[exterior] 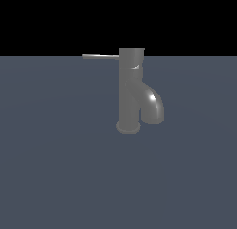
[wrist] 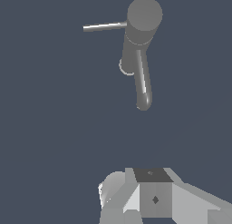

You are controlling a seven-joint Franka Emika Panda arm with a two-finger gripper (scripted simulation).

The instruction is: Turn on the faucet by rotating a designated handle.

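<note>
The faucet (exterior: 128, 91) is a dark grey glossy upright cylinder on a flared round base, with a short thick spout (exterior: 152, 105) curving down towards the exterior view's right. The handle (exterior: 100, 57), a thin straight grey rod, sticks out level from the top cap towards the exterior view's left. The wrist view looks down on the faucet (wrist: 143, 19), its handle (wrist: 104, 26) and its spout (wrist: 142, 85). Grey blocky parts of my gripper (wrist: 152, 191) show at that picture's edge, well apart from the faucet and touching nothing. Its jaws are not clear enough to read. The gripper is out of the exterior view.
The faucet stands on a flat dark blue-grey surface (exterior: 55, 168) that fills both views. A black background lies behind it in the exterior view. No other objects show.
</note>
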